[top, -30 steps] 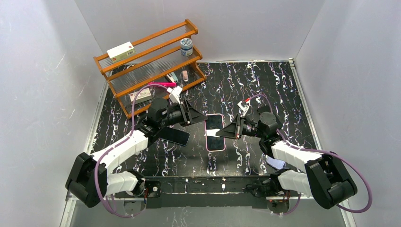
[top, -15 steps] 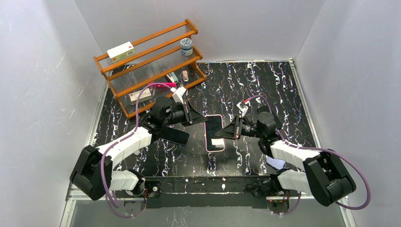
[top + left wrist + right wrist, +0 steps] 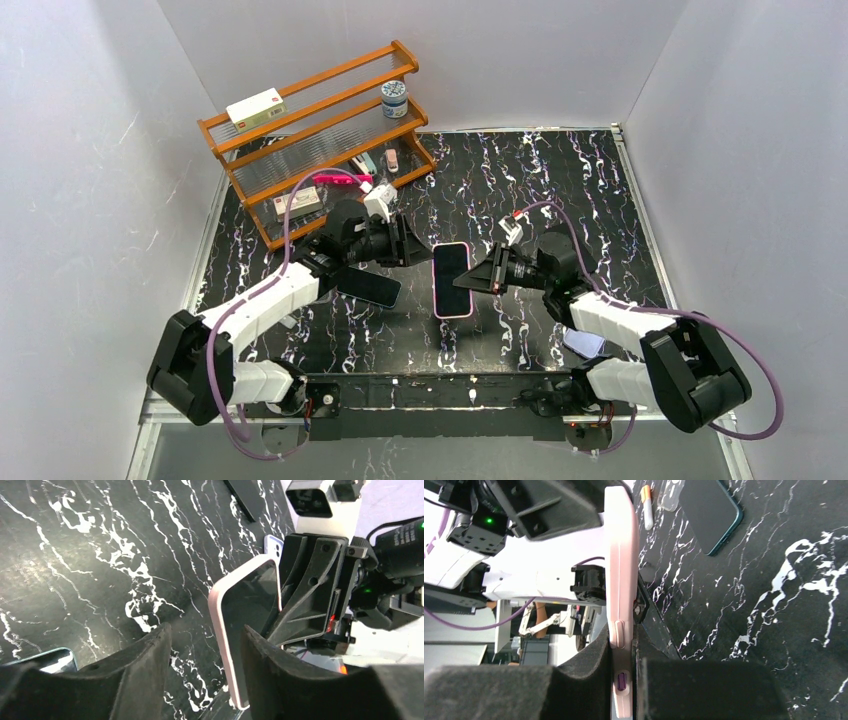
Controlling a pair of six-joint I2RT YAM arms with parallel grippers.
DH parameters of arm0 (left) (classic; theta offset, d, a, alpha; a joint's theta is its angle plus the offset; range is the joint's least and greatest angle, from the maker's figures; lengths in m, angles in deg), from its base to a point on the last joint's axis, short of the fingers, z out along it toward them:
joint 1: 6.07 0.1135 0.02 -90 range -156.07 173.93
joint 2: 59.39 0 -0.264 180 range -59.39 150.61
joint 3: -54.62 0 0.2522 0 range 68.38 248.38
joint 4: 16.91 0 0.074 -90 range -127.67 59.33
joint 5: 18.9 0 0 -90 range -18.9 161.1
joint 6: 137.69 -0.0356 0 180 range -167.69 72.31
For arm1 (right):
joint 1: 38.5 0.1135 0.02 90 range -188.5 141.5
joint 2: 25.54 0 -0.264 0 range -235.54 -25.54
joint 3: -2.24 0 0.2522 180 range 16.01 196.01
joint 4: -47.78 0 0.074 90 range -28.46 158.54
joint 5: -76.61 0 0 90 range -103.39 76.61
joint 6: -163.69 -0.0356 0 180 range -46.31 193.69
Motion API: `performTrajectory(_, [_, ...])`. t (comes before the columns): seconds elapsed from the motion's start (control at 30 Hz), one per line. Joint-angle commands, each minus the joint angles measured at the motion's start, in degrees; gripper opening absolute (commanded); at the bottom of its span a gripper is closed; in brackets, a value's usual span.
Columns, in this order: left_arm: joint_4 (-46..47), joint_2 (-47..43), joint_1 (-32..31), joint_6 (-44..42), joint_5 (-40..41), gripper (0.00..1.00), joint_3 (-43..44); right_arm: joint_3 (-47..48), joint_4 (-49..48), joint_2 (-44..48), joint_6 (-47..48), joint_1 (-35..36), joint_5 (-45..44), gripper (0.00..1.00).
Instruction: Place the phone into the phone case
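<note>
The right fingers [image 3: 574,690] grasped the pink phone case [image 3: 452,282] by its right edge, tilted over the middle of the desk [image 3: 560,180]. A dark phone [image 3: 250,600] sat inside it. The left fingers [image 3: 145,665] stood released just left of it.

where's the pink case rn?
Top view: the pink case is mid-table, clamped along its right side by the right gripper, with the open left gripper off its upper-left corner. A dark phone lies to its left.
</note>
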Motion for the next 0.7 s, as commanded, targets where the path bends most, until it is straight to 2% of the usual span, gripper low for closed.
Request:
performTrajectory(0.0, [-9.0,-4.0,0.3,-8.0,4.2,0.58,4.3,4.9,1.1,-2.1,4.5,-0.1,-4.0,0.01])
performTrajectory(0.07, [-13.9,-5.1,0.3,-11.3,5.7,0.65,5.4,6.6,2.9,-4.3,7.0,-0.1,-5.0,0.01])
performTrajectory(0.27, [-23.0,-9.9,0.3,-19.7,13.3,0.97,5.1,16.9,11.2,-15.1,15.3,-1.6,-6.5,0.01])
performTrajectory(0.57, [-27.0,-16.3,0.2,-23.6,20.7,0.98,2.0,29.0,14.7,-34.1,19.8,-6.9,-1.6,0.01])
performTrajectory(0.67, [-27.1,-16.6,0.2,-24.3,21.3,0.98,2.2,31.6,15.3,-38.5,19.7,-7.9,0.2,0.1])
